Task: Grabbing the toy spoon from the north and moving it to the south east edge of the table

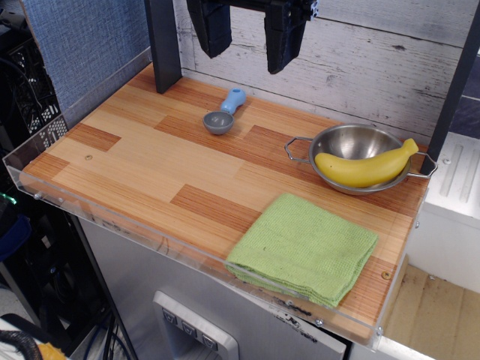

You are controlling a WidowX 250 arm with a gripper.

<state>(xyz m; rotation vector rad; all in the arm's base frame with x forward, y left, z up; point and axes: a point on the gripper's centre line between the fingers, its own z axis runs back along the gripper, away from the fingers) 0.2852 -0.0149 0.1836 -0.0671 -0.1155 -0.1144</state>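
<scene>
The toy spoon lies on the far part of the wooden table, with its round grey bowl toward me and its short light-blue handle pointing to the back wall. My gripper hangs at the top of the view, well above the table and a little in front of and to the right of the spoon. Its two black fingers stand apart and hold nothing. The arm above the fingers is cut off by the frame.
A steel bowl with wire handles holds a yellow banana at the right. A folded green woven cloth lies at the front right corner. A clear acrylic rim runs along the table edges. A dark post stands at the back left.
</scene>
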